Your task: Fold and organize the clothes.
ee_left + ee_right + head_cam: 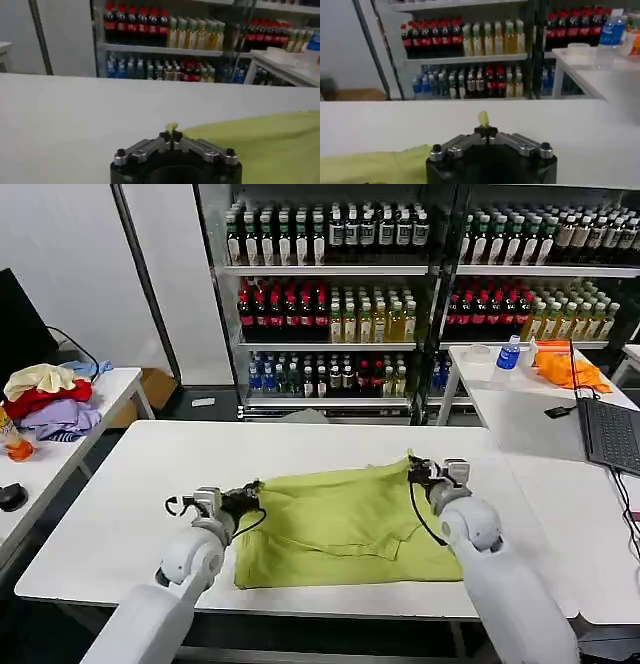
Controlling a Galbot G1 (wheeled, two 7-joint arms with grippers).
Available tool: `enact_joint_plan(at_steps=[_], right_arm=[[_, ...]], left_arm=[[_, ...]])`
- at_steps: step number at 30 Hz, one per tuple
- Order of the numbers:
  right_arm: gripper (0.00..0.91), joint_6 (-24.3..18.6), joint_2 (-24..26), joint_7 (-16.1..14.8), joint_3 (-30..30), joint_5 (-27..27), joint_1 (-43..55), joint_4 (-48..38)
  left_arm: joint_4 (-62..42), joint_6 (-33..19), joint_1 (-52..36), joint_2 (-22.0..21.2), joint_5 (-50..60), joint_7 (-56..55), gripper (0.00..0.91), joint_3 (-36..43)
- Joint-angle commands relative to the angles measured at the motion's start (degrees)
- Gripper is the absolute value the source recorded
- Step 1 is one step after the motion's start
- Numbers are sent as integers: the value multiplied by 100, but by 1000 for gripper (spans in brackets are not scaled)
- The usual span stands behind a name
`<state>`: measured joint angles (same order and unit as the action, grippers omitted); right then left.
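Observation:
The lime yellow-green T-shirt (pixel 340 524) lies partly folded in the middle of the white table (pixel 130 514), creased and uneven. My left gripper (pixel 252 496) is shut on the shirt's left upper edge; in the left wrist view a tuft of green cloth pokes out between the closed fingertips of the left gripper (pixel 171 134), with the T-shirt (pixel 260 145) spreading off to one side. My right gripper (pixel 415 473) is shut on the far right corner of the shirt; the right wrist view shows a yellow-green tip pinched in the right gripper (pixel 485 131), and the T-shirt (pixel 375 165) trails low beside it.
A heap of cream, red and lilac garments (pixel 50 399) sits on the side table at left. On the right table are an orange cloth (pixel 565 369), a water bottle (pixel 508 354) and a laptop (pixel 612 434). Shelves of drink bottles (pixel 330 304) stand behind.

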<state>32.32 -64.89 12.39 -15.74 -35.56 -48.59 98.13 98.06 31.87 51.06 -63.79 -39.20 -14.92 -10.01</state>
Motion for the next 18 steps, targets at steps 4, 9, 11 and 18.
enact_joint_plan(at_steps=[4, 9, 11, 18], right_arm=[[0, 81, 413, -30, -959, 9, -1774, 1925], [0, 81, 419, -31, -1364, 8, -2284, 2275], [0, 82, 383, -26, -1517, 11, -2501, 2357], [0, 84, 262, -1, -1757, 95, -3113, 2621]], left_arm=[[1356, 41, 1037, 507, -11, 1, 40, -114], [1518, 51, 1268, 614, 138, 86, 40, -130], [1537, 51, 1337, 638, 199, 95, 40, -144], [1570, 53, 1598, 733, 420, 178, 40, -234]])
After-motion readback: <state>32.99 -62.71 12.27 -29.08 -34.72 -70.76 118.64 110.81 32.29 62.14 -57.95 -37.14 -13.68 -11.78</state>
